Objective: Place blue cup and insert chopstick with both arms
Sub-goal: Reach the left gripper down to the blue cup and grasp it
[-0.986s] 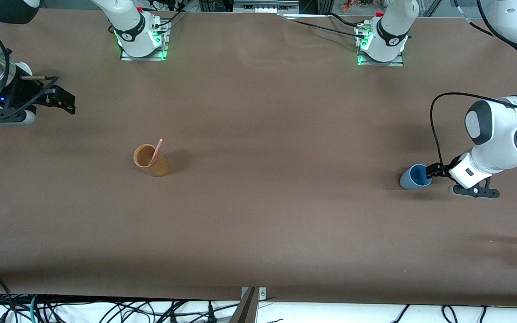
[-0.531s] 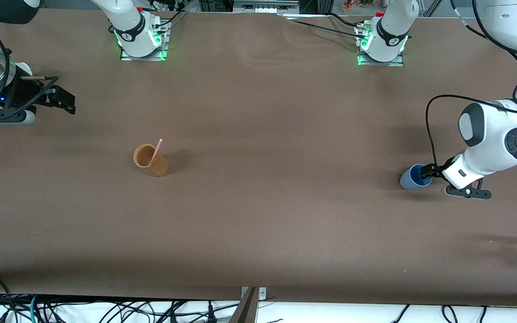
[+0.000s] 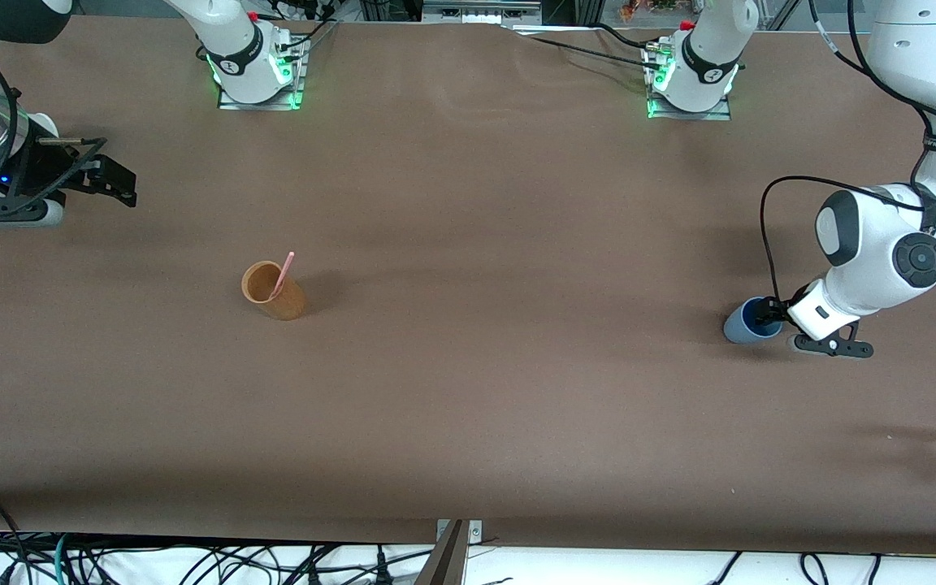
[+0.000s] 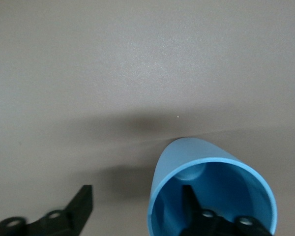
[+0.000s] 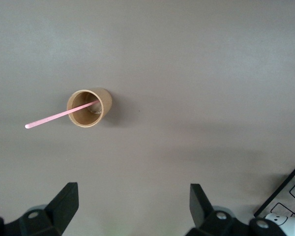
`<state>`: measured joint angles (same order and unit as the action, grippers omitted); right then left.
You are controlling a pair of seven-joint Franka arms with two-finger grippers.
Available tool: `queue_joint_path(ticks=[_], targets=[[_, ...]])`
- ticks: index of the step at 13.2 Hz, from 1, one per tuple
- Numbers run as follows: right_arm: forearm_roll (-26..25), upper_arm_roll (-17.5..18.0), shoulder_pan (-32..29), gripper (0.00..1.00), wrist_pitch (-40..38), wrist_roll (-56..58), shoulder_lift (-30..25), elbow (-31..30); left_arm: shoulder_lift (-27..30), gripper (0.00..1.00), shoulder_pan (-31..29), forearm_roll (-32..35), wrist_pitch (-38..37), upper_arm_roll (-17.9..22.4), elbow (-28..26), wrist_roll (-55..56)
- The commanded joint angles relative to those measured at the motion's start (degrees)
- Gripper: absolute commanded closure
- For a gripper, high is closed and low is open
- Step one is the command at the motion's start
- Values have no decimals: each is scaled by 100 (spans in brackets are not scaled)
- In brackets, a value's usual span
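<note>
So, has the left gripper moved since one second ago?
Yes. The left gripper has shifted toward the blue cup, one finger now inside its rim.

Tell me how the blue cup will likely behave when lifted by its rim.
The blue cup looks like thin plastic, so probably light. With one finger of the left claw inside it and the other outside, its smooth wall may slip or flex. Tapered and empty, it could tip if nudged.

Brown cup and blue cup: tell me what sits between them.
Nothing: the front view shows bare table between the brown cup and the blue cup.
</note>
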<state>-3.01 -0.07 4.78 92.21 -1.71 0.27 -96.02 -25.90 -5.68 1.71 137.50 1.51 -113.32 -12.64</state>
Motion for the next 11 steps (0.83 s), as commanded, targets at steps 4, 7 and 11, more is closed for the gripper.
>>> queue_joint_path(ticks=[4, 7, 11], targets=[[-16, -1, 5, 0, -10, 21, -89, -83, 41, 100, 15, 49, 23, -1, -58, -2], [-16, -1, 5, 0, -54, 21, -89, -83, 93, 100, 15, 40, -205, -10, 47, 16], [-16, -1, 5, 0, -63, 13, -80, -83, 199, 100, 251, -460, -890, -168, 538, 103]])
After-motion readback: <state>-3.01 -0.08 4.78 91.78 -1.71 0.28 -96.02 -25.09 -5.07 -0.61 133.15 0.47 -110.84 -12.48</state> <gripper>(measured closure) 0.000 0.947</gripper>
